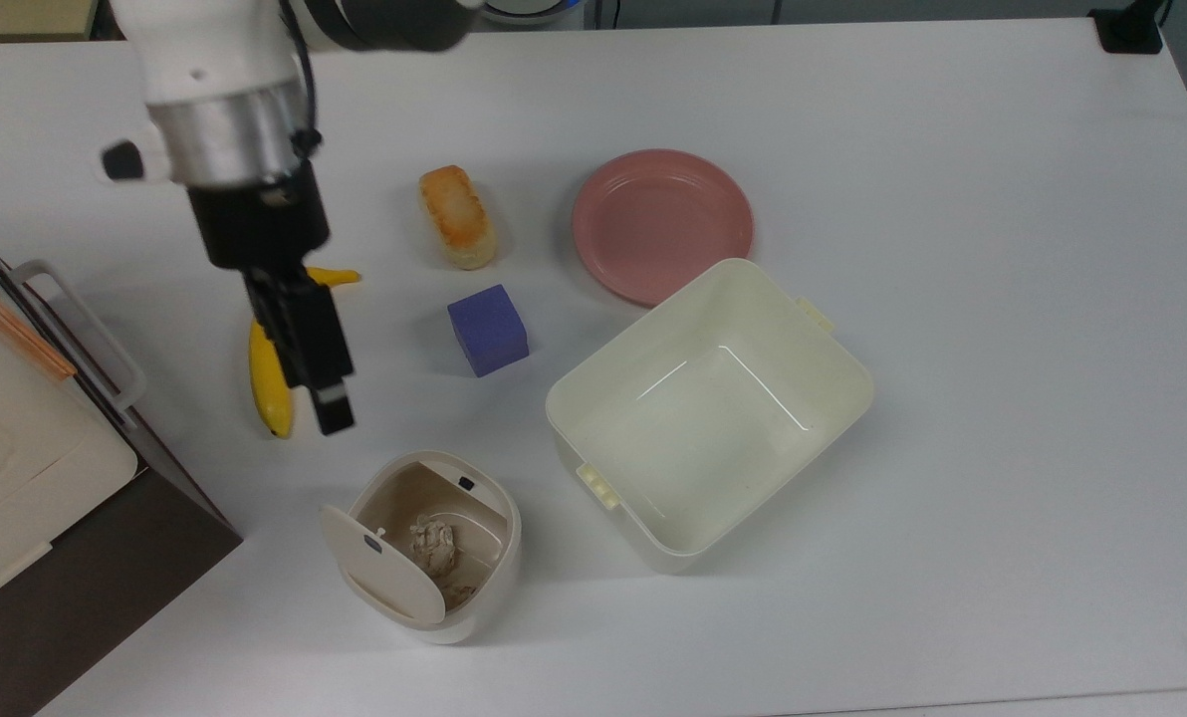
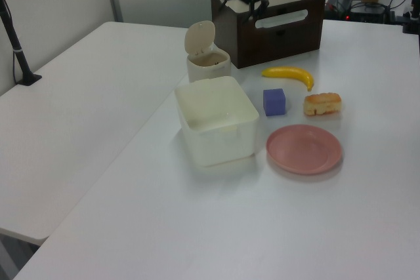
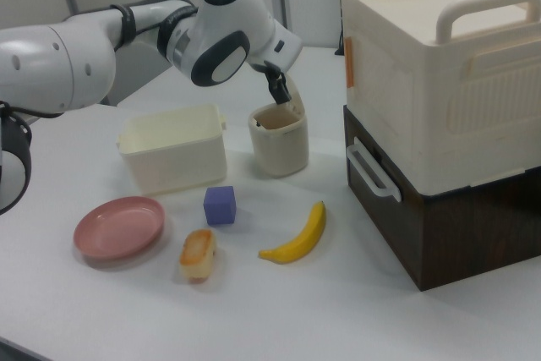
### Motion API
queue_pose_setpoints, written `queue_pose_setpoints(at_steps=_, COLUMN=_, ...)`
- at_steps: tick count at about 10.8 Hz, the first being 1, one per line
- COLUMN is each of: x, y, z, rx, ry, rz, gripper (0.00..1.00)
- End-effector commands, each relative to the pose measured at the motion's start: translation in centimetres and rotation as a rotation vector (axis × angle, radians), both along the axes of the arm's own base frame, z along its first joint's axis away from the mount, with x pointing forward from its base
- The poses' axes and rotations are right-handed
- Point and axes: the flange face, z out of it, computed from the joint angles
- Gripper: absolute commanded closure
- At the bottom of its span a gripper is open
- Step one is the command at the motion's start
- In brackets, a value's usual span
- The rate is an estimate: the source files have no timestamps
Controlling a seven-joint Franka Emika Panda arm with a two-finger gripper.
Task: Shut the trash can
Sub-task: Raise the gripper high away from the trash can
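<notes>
Still open, the bin (image 1: pixel 474 583) is a small cream-beige tub with rounded corners and a tan inside, where a crumpled brownish wad (image 1: pixel 434 548) lies. Its flat lid (image 1: pixel 379 563) stands up on its hinge at the top view's left side of the rim, a small dark button on it. It stands on the white tabletop (image 1: pixel 952 299), just beside the larger cream tub (image 1: pixel 852 368) and near the dark box (image 1: pixel 96 588). The tool (image 1: pixel 335 408) hangs above the tabletop, apart from the bin, toward the top view's upper left of it and over the banana (image 1: pixel 267 383); its fingers are open. The bin stands upright, mouth facing up, the lid's inner face turned toward the top view's right.
</notes>
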Motion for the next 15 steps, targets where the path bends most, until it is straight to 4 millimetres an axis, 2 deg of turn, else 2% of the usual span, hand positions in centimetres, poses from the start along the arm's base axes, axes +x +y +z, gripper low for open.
queue_pose_setpoints(at_steps=1, x=-2.0, y=-0.4, z=4.4, rx=0.054, ry=-0.065, rz=-0.034, gripper=0.0)
queue_pose_setpoints(at_steps=2, x=-2.8, y=-0.4, z=6.4, rx=0.161, ry=-0.109, rz=-0.065, gripper=0.0)
queue_pose_setpoints(at_steps=3, x=-3.7, y=-1.1, z=7.4, rx=0.265, ry=-0.133, rz=-0.104, gripper=0.0)
queue_pose_setpoints(at_steps=4, x=-4.0, y=-2.4, z=7.1, rx=0.284, ry=-0.134, rz=-0.127, gripper=0.0)
queue_pose_setpoints(at_steps=7, x=-4.3, y=-2.9, z=7.6, rx=0.261, ry=-0.144, rz=-0.128, gripper=0.0)
queue_pose_setpoints(at_steps=8, x=-4.7, y=-3.1, z=8.4, rx=0.191, ry=-0.146, rz=-0.113, gripper=0.0)
queue_pose_setpoints(at_steps=10, x=-6.2, y=-2.2, z=10.2, rx=-0.116, ry=-0.026, rz=0.02, gripper=0.0)
queue_pose_setpoints(at_steps=11, x=-7.0, y=-1.5, z=9.2, rx=-0.163, ry=0.149, rz=0.104, gripper=0.0)
queue_pose_setpoints(at_steps=12, x=-7.8, y=-1.0, z=9.9, rx=-0.183, ry=0.228, rz=0.191, gripper=0.0)
queue_pose_setpoints(at_steps=14, x=-9.5, y=-0.4, z=10.4, rx=-0.235, ry=0.322, rz=0.283, gripper=0.0)
queue_pose_setpoints(at_steps=15, x=-9.6, y=0.0, z=10.2, rx=-0.265, ry=0.35, rz=0.295, gripper=0.0)
